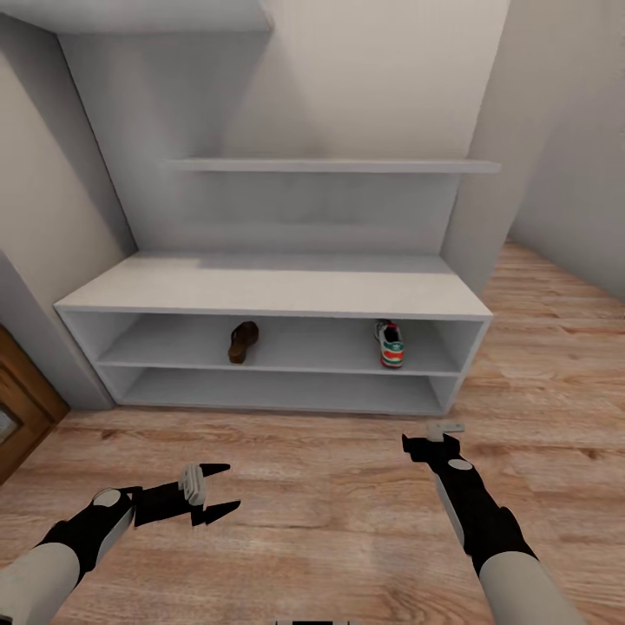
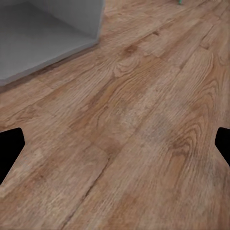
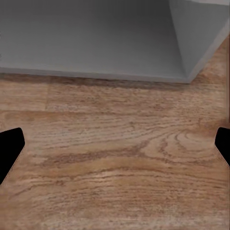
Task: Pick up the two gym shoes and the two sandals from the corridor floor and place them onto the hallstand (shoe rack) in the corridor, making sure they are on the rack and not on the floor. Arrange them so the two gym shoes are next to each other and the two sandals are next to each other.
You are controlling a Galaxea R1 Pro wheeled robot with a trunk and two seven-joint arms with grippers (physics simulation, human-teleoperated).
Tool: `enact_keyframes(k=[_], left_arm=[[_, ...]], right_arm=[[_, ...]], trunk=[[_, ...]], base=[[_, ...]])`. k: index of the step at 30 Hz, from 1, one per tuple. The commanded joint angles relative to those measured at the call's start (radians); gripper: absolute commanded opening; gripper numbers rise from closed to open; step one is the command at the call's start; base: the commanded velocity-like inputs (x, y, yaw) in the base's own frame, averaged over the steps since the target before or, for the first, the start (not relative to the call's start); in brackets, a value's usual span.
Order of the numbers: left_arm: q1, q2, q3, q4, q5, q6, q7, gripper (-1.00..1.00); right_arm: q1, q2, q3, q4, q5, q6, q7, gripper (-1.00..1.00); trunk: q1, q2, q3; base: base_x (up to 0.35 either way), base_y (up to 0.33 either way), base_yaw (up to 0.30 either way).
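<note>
The white hallstand (image 1: 278,286) stands against the wall ahead. On its upper open shelf lie one dark-brown sandal (image 1: 244,341) left of centre and one white gym shoe (image 1: 390,344) with green stripes near the right end, well apart from each other. Both arms hover low over the corridor floor (image 1: 330,503) in front of it. My left gripper (image 1: 219,491) is open with nothing in it, and its wrist view shows bare planks (image 2: 124,124) between the fingertips (image 2: 9,146). My right gripper (image 1: 431,440) is open too, facing the hallstand's bottom shelf (image 3: 96,38).
A floating shelf (image 1: 334,165) runs across the hallstand's back panel. A brown wooden door (image 1: 22,408) sits at the left edge by the wall. The corridor's wood floor runs on to the right past the hallstand's end (image 1: 555,330).
</note>
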Motion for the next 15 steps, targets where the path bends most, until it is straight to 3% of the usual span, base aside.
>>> enact_keyframes(k=[1,4,7,11,13,15], left_arm=[[-0.001,0.001,-0.009,0.002,0.009,-0.005,0.0,1.0],[-0.001,0.001,-0.008,0.031,0.01,-0.004,0.001,1.0],[-0.001,0.002,0.002,0.078,0.012,-0.005,0.012,1.0],[-0.001,0.002,0.018,0.14,0.013,-0.005,0.102,1.0],[-0.001,-0.002,0.02,0.192,0.013,-0.006,0.182,1.0],[-0.001,-0.006,0.021,0.219,0.013,-0.006,0.214,1.0]], right_arm=[[0.0,0.0,-0.001,-0.002,0.01,0.006,0.0,1.0],[0.0,0.0,-0.002,0.013,0.01,0.006,0.001,1.0],[0.0,0.0,-0.003,0.097,0.01,0.005,0.002,1.0],[0.0,-0.002,-0.006,0.181,0.007,-0.024,0.002,1.0],[0.0,-0.002,-0.006,0.263,-0.015,-0.146,0.001,1.0],[0.0,-0.003,-0.006,0.326,-0.032,-0.22,0.0,1.0]], trunk=[[-0.001,0.0,0.005],[-0.002,0.001,0.021],[-0.003,0.001,0.038],[-0.005,0.002,0.06],[-0.006,0.003,0.07],[-0.007,0.003,0.08]], base=[[0.0,0.0,0.0],[0.0,0.0,0.0],[0.0,0.0,0.0],[0.0,0.0,0.0],[0.0,0.0,0.0],[0.0,0.0,0.0]])
